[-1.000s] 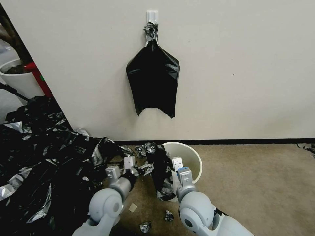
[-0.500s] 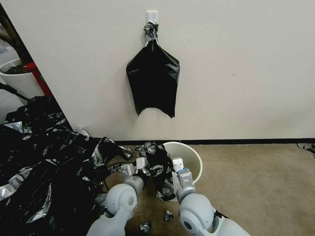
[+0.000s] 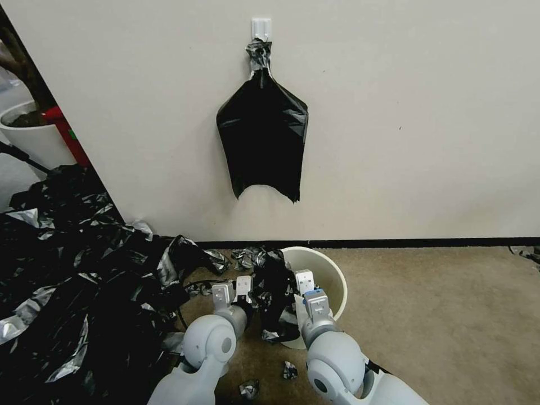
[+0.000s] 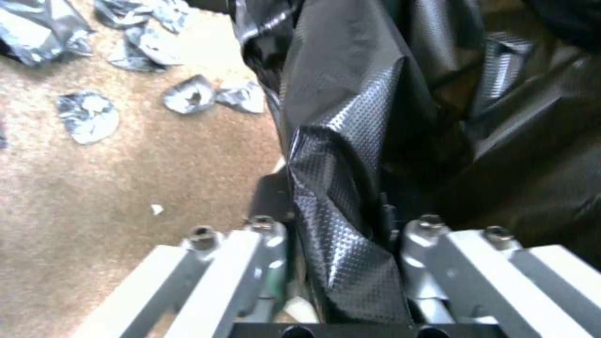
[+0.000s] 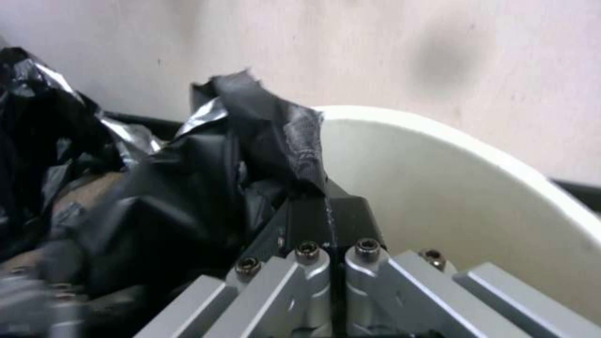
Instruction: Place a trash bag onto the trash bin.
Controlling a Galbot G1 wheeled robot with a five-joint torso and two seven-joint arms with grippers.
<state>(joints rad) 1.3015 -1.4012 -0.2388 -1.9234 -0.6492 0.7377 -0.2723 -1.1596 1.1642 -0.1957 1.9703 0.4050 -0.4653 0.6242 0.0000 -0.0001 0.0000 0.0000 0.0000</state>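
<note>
The cream trash bin (image 3: 336, 279) stands on the carpet by the wall, its inside wall (image 5: 476, 202) bare in the right wrist view. A glossy black trash bag (image 3: 274, 289) hangs crumpled over the bin's left rim and down its outside. My right gripper (image 3: 293, 279) sits at that rim, shut (image 5: 315, 195) on a fold of the bag (image 5: 269, 126). My left gripper (image 3: 256, 293) is just left of the bin, closing (image 4: 332, 209), with a strip of the bag's film (image 4: 341, 141) running between its fingers (image 4: 270, 197).
A broad heap of black-and-silver plastic sheets (image 3: 67, 264) covers the floor to the left. Another black bag (image 3: 262, 140) hangs from a wall hook above the bin. Small foil wads (image 3: 289, 370) lie near my arms. A white plant pot (image 3: 31, 138) stands far left; open carpet lies right.
My left arm has swung right, from beside the bag to having the film between its closing fingers. The bag's top has sunk slightly. The right gripper has kept its hold.
</note>
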